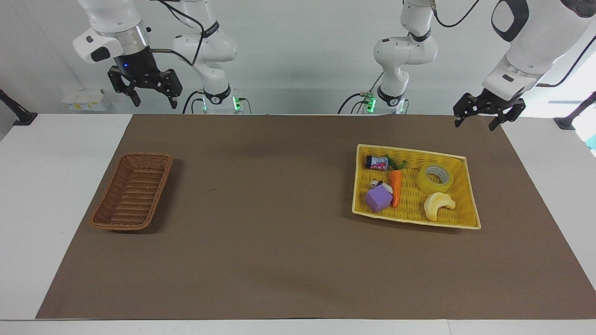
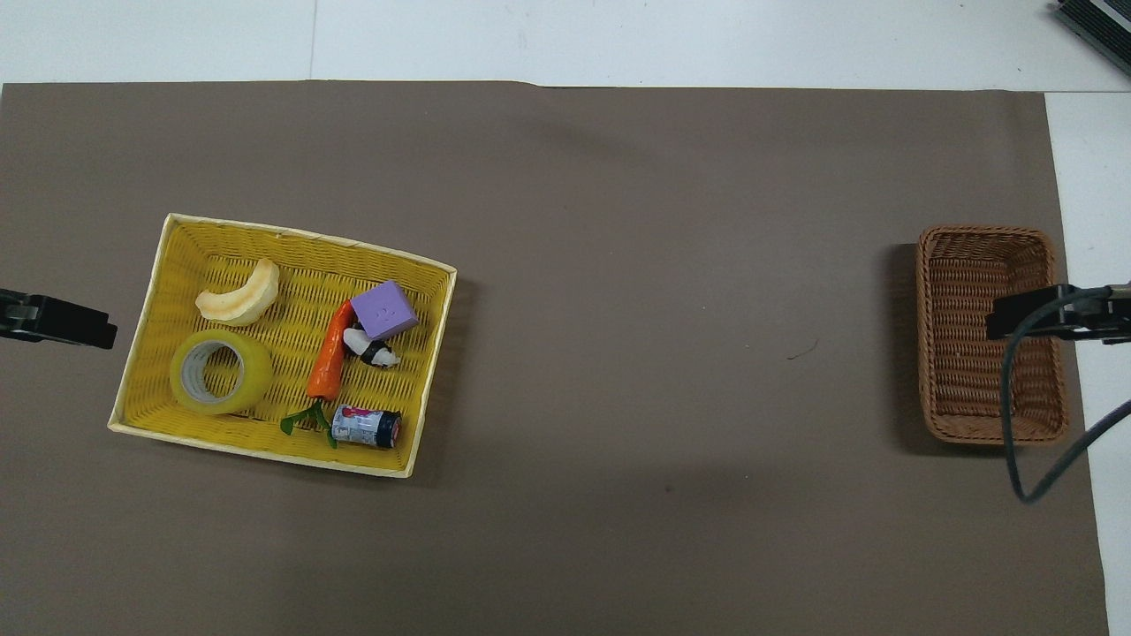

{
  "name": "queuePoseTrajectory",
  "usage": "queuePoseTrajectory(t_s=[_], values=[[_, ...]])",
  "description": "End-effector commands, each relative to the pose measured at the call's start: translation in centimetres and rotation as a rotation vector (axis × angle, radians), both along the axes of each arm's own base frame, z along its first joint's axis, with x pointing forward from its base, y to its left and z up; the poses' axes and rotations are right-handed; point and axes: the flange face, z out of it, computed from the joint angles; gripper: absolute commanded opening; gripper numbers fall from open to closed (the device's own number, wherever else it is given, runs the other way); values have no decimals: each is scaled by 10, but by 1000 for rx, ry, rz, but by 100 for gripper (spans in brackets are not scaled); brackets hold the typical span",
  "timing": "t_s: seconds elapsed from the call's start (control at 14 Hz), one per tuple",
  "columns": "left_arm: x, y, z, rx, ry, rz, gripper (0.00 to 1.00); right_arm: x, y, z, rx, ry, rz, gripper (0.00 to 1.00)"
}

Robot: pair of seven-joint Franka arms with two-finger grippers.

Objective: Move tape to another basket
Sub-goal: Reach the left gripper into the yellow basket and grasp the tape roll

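left arm: comes down from its base end with the wrist pointing pretty much straight down, the left gripper (image 1: 482,114) hangs in the air over the mat's edge nearest the robots, clear of everything
left claw: fingers spread apart, nothing between them
right arm: waits, wrist pointing pretty much straight down, the right gripper (image 1: 145,90) is up high at the right arm's end of the table
right claw: spread wide too, holding nothing
tape (image 1: 435,178): lies flat, core ring up, in the yellow tray (image 1: 414,221), at the end toward the left arm, nobody touching it
banana toy (image 1: 438,205): just beside the tape, farther from the robots
carrot (image 1: 396,185): about mid tray, green top pointing toward the robots
purple block (image 1: 378,198): right against the carrot, a small black and white figure (image 1: 378,184) tucked next to it
small can (image 1: 376,162): on its side in the tray corner nearest the robots, has a pink and white label but I can't read any writing on it
basket (image 1: 132,196): brown wicker, well apart from the tray at the right arm's end, sits on the brown mat (image 1: 279,242)
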Motion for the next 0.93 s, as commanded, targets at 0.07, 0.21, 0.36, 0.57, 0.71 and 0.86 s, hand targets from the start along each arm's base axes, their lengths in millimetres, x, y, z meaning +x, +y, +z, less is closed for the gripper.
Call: queuePoseTrajectory(t_s=[0.07,0.21,0.36,0.57,0.71,0.86], values=[[-14,19,-39,-15,-43,-26,100,-3,-4,-1,10,3,14,100],[-14,24,-59,-14,-52,-16,100,-3,-4,-2,10,4,14,100],[-15,24,-79,-14,-52,-15,100,-2,-3,-2,10,3,15,100],[-20,24,-117,-13,-55,-13,100,-2,-4,-2,10,3,12,100],[-24,24,-136,-12,-66,-11,100,-2,-4,-2,10,3,12,100],[-23,22,-145,-12,-60,-15,100,-2,-3,-2,10,3,14,100]])
